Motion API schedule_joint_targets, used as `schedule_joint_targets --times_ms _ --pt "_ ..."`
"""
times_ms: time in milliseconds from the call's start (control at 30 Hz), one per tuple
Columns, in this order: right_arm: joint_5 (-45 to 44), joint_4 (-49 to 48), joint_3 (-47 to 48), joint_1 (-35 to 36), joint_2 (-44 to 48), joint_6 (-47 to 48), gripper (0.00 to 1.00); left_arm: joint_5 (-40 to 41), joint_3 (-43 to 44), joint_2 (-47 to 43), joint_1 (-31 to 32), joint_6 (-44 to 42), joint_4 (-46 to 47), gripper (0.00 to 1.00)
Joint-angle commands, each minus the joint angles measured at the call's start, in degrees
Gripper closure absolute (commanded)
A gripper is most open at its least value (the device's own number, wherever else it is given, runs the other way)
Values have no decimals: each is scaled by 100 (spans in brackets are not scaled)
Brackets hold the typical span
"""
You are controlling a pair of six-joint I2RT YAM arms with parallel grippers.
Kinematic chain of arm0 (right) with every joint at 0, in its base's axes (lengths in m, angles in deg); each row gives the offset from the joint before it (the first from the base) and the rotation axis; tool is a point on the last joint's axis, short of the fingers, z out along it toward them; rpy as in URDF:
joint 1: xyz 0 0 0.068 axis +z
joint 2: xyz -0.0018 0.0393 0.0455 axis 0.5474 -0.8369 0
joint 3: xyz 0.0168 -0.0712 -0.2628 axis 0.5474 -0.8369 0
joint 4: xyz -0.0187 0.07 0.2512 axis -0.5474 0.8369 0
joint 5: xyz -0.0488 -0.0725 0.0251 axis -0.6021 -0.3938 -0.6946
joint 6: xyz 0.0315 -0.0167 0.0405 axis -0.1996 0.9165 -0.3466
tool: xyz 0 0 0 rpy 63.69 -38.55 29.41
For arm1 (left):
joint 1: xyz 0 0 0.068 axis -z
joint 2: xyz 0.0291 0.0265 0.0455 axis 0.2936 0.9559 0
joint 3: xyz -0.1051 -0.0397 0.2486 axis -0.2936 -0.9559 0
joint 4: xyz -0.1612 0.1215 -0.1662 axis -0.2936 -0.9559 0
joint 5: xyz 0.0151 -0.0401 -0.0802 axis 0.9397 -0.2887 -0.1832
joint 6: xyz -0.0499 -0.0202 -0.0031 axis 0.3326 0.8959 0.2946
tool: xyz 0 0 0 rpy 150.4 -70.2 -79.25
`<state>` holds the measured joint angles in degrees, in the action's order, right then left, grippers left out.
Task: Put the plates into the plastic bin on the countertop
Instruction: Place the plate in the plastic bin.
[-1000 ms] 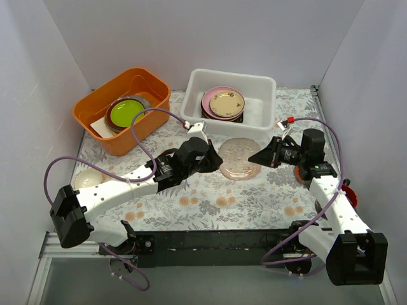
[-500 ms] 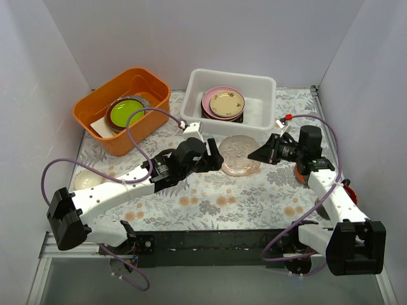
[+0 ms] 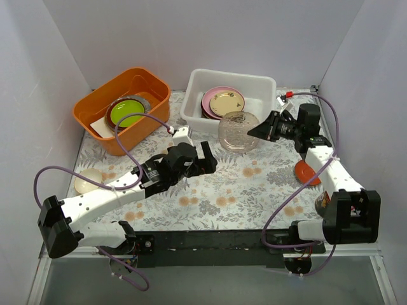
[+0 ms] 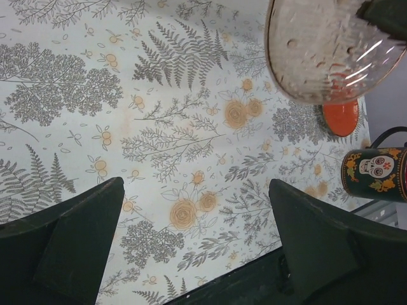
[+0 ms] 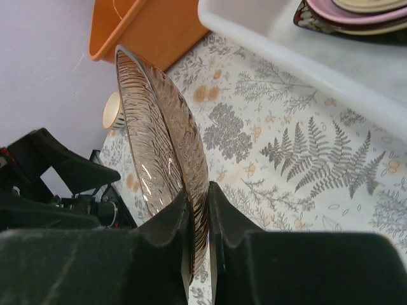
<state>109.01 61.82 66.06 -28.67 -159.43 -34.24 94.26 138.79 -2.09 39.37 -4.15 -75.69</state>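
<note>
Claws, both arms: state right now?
Left claw: open, holding nothing.
Right claw: closed on the speckled pinkish plate.

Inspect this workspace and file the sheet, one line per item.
Surface: countertop, fern print, no spills seen.
Job's things: plastic bin holds stacked plates; speckled plate is lifted just in front of the bin; orange-red plate and cream dish lie on the countertop.
Clutter: orange tub holding a lime-green plate; skull mug.
Grippers: right gripper shut on the speckled plate's rim; left gripper open, empty.
Cables: purple cables loop off both arms.
Surroundings: plain walls on three sides.
</note>
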Motion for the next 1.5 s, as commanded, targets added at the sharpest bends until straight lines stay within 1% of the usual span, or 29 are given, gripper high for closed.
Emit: schedule_joint_targets --times_ms 0,133,200,333,367,433,467,567,600,733,900,933,1133,1467 --pt "-61 -601 571 6 -407 -204 95 221 -147 -145 -46 108 -222 2" --pt "-316 -742 1106 6 -715 -275 95 248 -322 -154 -72 90 -284 2" --pt "-421 -698 1318 14 -917 -284 95 222 -375 -154 -151 -50 -275 2" --pt "-667 -374 1950 93 -1347 -91 96 -85 -568 -171 -406 -454 -118 2" --pt "-755 -286 2169 120 -1479 57 96 -330 -673 -206 -580 -542 -73 2" --pt "-975 -57 2346 190 -1611 164 96 -568 -779 -250 -757 -753 49 2" --pt "-1071 4 2512 225 -1742 277 96 -857 -884 -303 -967 -815 102 2" --pt "-1449 356 2777 348 -2015 523 96 -1289 -1060 -356 -1310 -1017 261 2" --pt "-1659 504 2969 383 -2086 568 96 -1395 -1078 -356 -1381 -1052 287 2" --pt "-1872 707 3401 445 -2569 551 96 -1554 -1114 -277 -1522 -1149 270 2" --pt "-1855 664 3928 454 -3351 306 96 -1659 -1376 -172 -1540 -1018 340 2" --pt "-1846 769 4207 454 -3613 296 96 -1660 -1421 -154 -1540 -991 349 2" --pt "-1916 980 5044 445 -4361 95 95 -1782 -1737 -391 -1540 -789 384 2" --pt "-2144 1103 5484 489 -4995 -205 94 -2020 -2273 -663 -1540 -279 551 2"
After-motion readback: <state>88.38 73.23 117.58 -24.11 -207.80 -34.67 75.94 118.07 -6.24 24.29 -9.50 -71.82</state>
